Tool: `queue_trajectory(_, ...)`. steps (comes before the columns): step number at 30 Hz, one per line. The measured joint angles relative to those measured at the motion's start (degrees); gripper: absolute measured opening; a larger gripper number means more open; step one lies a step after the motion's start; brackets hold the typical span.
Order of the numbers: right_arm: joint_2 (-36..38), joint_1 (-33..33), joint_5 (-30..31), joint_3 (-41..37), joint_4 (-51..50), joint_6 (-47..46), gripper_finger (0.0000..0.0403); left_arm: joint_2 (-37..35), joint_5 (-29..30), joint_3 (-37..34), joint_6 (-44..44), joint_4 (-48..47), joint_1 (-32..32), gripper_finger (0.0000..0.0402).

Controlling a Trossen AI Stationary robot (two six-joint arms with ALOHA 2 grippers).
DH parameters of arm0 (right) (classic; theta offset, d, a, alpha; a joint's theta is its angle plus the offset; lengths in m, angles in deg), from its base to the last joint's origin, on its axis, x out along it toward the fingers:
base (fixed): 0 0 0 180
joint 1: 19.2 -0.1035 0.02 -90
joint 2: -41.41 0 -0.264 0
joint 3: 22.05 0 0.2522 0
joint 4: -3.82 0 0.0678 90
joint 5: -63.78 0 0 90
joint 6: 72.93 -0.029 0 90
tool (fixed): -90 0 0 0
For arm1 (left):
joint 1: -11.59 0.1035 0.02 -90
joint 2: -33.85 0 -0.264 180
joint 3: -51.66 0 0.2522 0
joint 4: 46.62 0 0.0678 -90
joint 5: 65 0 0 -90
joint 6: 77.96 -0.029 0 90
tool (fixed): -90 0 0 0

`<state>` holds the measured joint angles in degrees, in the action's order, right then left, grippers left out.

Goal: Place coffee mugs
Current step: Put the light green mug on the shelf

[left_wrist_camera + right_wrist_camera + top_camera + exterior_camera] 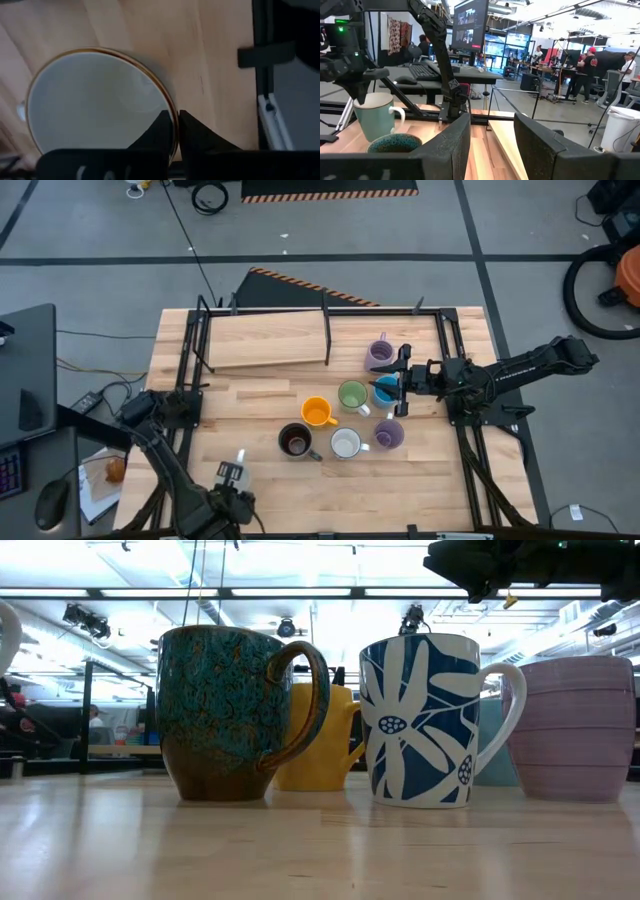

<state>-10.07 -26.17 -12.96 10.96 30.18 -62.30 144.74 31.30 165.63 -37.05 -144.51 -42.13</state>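
Note:
Seven mugs stand grouped on the wooden table right of centre: lavender (380, 355), green (352, 395), blue (385, 392), orange (318, 412), dark brown (295, 442), white (346, 443) and a second lavender (389, 433). My right gripper (400, 378) hovers open above the blue mug, fingers pointing toward the table's left; the low view shows it (530, 565) well above the mug tops. My left gripper (232, 473) is near the table's near-left corner, shut on a pale teal mug (95, 105), also seen in the right wrist view (372, 117). My left gripper holds the pale teal mug by its brown-edged rim (172, 112), one finger (160, 132) inside the cup and one (195, 137) outside, coming from above and pointing down. The mug hangs upright below the fingers, mouth up; its bottom (6, 640) seems clear of the table.
A long wooden board (270, 338) lies along the far side, inside a black frame (195, 340) that rims the table. Bare wood stretches between the left gripper and the mug group. People stand in the room beyond the table.

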Motion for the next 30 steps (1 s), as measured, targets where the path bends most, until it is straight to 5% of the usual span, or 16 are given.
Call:
queue_trajectory(7,0.0,0.0,0.0,0.0,0.0,-0.5,0.0158,-3.8,0.1,0.0,6.4,-6.2,7.1,0.0024)
queue_trajectory(14,0.0,0.0,-0.9,0.0,-1.2,-2.7,0.0158,-14.0,1.9,-2.4,-2.8,-6.3,18.1,0.0024)
queue_trajectory(20,0.0,-0.1,-0.9,0.0,-3.7,-4.9,0.0158,-20.2,3.9,-5.4,-16.9,-6.1,32.3,0.0024)
queue_trajectory(30,0.0,-0.2,-1.4,0.0,-5.5,-10.3,0.0158,-19.8,3.7,-5.7,-50.8,-2.8,56.5,0.0024)
